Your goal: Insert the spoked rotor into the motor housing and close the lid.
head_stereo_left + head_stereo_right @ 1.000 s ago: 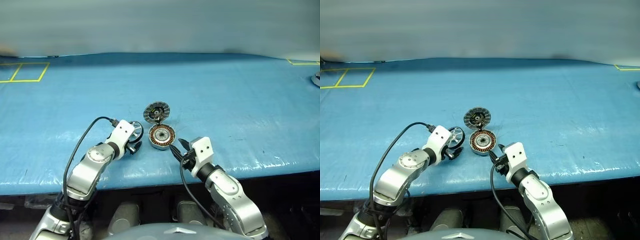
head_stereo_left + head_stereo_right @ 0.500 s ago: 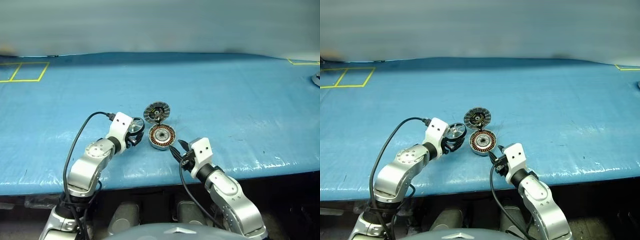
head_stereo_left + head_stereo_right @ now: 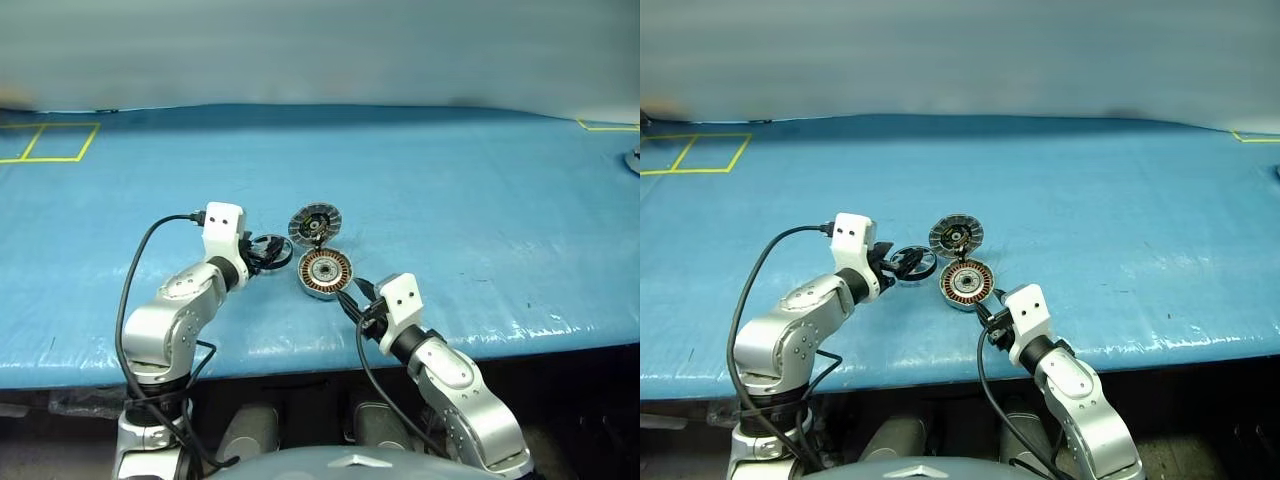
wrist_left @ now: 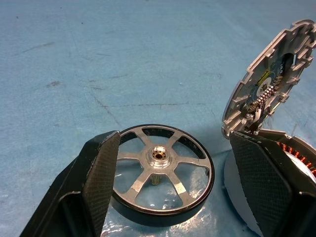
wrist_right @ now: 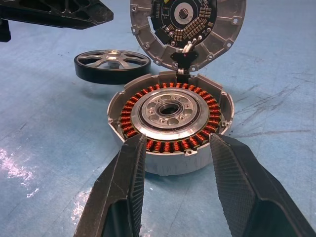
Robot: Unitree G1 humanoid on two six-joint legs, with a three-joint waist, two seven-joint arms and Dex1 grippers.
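The spoked rotor (image 4: 160,170), black-rimmed with silvery spokes, lies level just left of the motor housing (image 3: 325,272); I cannot tell whether it rests on the table. My left gripper (image 4: 173,136) is open around it. One finger (image 4: 101,177) overlaps its rim and the other stands apart from it. The housing shows copper windings and a silver centre (image 5: 170,111). Its lid (image 5: 187,24) stands open behind it on the hinge. My right gripper (image 5: 177,143) is open, its tips at the housing's near wall.
The blue table (image 3: 450,200) stretches wide behind and to the right of the parts. Yellow tape lines (image 3: 50,140) mark its far left corner. A grey object (image 3: 632,160) sits at the right edge. The table's front edge (image 3: 300,350) runs just below both hands.
My left hand has risen and rolled at the wrist. The rotor, tilted toward me at its fingers a second ago, now lies level. The right arm, housing and lid have kept still.
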